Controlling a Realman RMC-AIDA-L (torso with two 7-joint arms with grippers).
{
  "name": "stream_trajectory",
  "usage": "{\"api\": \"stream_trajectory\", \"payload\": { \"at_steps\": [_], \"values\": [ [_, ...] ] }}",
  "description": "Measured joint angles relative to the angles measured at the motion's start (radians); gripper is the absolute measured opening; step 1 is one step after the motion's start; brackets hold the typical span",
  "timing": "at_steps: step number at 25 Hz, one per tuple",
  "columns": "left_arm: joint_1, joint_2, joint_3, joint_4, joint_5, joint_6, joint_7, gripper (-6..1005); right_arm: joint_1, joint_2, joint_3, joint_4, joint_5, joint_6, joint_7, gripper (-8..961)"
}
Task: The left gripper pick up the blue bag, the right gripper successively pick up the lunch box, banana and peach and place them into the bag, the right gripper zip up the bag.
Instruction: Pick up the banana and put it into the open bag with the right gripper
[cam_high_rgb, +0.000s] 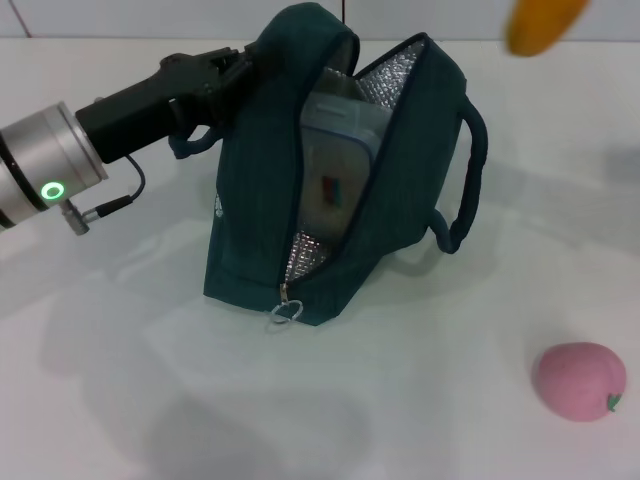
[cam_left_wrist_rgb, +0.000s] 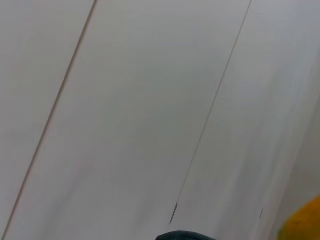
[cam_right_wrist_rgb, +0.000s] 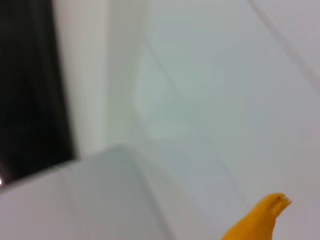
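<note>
The blue bag (cam_high_rgb: 250, 220) stands unzipped on the white table, its silver lining showing. The lunch box (cam_high_rgb: 335, 170), clear with a blue rim, sits upright inside it. My left gripper (cam_high_rgb: 238, 72) is shut on the bag's top edge at the left and holds it up. The banana (cam_high_rgb: 543, 25) hangs blurred in the air beyond the bag's right side. Its orange tip (cam_right_wrist_rgb: 255, 222) shows close in the right wrist view. My right gripper itself is out of view. The pink peach (cam_high_rgb: 578, 380) lies on the table at the near right.
The bag's zipper pull (cam_high_rgb: 284, 312) hangs at its near bottom corner and a carry handle (cam_high_rgb: 470, 170) loops out on its right side. The left wrist view shows mostly wall, with a sliver of bag (cam_left_wrist_rgb: 185, 235) and banana (cam_left_wrist_rgb: 302, 222).
</note>
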Motion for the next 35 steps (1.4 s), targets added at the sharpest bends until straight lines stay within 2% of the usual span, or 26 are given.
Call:
{"api": "stream_trajectory", "payload": {
  "at_steps": [3,5,7,8,13,15,20,25,30,35],
  "values": [
    [-0.005,-0.005,0.000,0.000,0.000,-0.001,0.008,39,0.129,-0.021,-0.028,0.172,-0.018,-0.040,0.049,488],
    [-0.008,-0.008,0.000,-0.001,-0.001,-0.003,0.014,39,0.175,-0.027,-0.064,0.219,-0.027,-0.044,0.065,491],
    [-0.010,-0.010,0.000,-0.001,-0.001,-0.005,0.018,39,0.212,-0.026,-0.124,0.242,-0.035,-0.038,0.083,495],
    [-0.010,-0.011,0.000,-0.001,-0.001,-0.006,0.019,39,0.218,-0.019,-0.151,0.235,-0.036,-0.030,0.083,497],
    [-0.002,-0.012,0.000,-0.002,-0.011,-0.013,0.021,39,0.200,0.025,-0.241,0.159,-0.096,0.071,0.048,506],
    [0.000,-0.012,0.000,-0.003,-0.012,-0.013,0.022,40,0.193,0.031,-0.260,0.150,-0.122,0.089,0.002,510],
    [0.003,-0.012,0.000,-0.003,-0.012,-0.014,0.023,40,0.174,0.030,-0.342,0.145,-0.141,0.143,-0.161,519],
    [0.003,-0.012,0.000,-0.003,-0.012,-0.020,0.025,40,0.164,0.030,-0.362,0.132,-0.170,0.187,-0.278,528],
    [-0.004,-0.011,0.000,-0.002,-0.011,-0.027,0.026,40,0.134,0.034,-0.379,0.030,-0.291,0.265,-0.338,537],
    [-0.004,-0.009,0.000,-0.002,-0.011,-0.028,0.026,39,0.083,0.036,-0.480,-0.082,-0.326,0.389,-0.352,546]
  ]
}}
